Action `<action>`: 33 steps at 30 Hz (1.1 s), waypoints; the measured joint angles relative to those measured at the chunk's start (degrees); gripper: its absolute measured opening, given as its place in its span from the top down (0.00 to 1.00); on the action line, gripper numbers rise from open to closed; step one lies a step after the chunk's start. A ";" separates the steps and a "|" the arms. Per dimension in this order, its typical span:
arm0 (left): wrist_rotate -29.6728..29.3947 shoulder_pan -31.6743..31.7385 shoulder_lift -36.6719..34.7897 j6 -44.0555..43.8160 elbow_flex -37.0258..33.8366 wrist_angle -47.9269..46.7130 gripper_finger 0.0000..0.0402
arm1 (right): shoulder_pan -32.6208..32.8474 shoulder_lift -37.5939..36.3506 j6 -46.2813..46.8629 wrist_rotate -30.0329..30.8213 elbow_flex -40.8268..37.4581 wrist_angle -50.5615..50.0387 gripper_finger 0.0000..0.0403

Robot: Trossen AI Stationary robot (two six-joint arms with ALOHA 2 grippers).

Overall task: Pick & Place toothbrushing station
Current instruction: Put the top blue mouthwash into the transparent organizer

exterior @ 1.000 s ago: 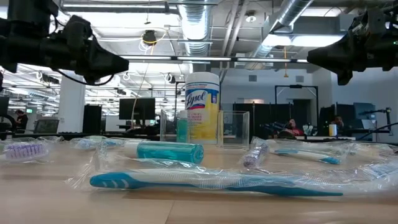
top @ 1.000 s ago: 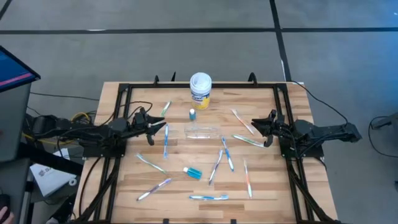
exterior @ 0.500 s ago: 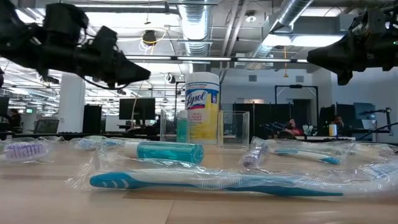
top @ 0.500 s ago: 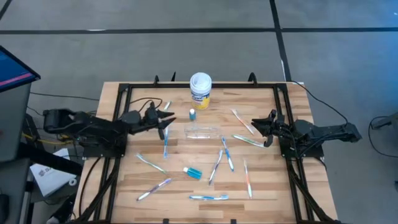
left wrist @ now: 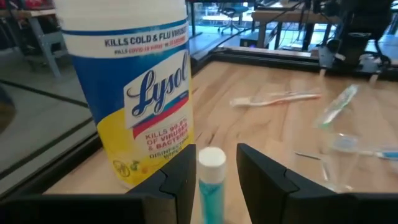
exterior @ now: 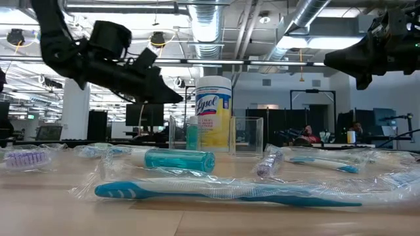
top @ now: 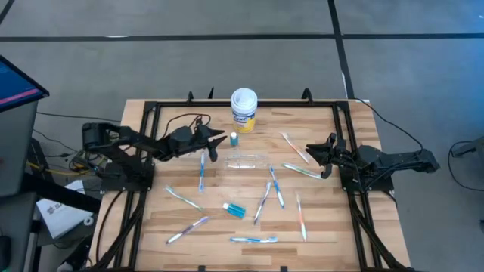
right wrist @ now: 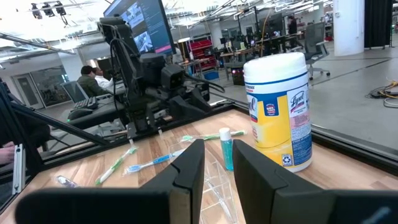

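A canister [top: 243,109] stands at the far middle of the table [top: 325,227], with a small upright tube [top: 234,139] just in front of it and the cup [top: 245,159] lying, it seems on its side, nearer still. The left gripper [top: 220,138] is just left of that tube, and the right gripper [top: 308,151] waits well apart at the right. Toothbrushes [top: 278,188] lie scattered around and in front of the cup, with a second tube [top: 234,209] on its side among them.

Yellow Lysol wipes canister [top: 243,110] with a white lid standing upright near the middle of my table's far edge, black metal frame [top: 153,110] running along the wooden table [top: 325,234] edges, a seated person [right wrist: 91,79] in the room beyond, a monitor [right wrist: 138,28] behind.
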 joint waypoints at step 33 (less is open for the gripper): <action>1.60 1.27 8.32 2.60 6.73 -0.04 0.50 | -0.04 -0.01 0.11 -0.01 0.00 0.17 0.81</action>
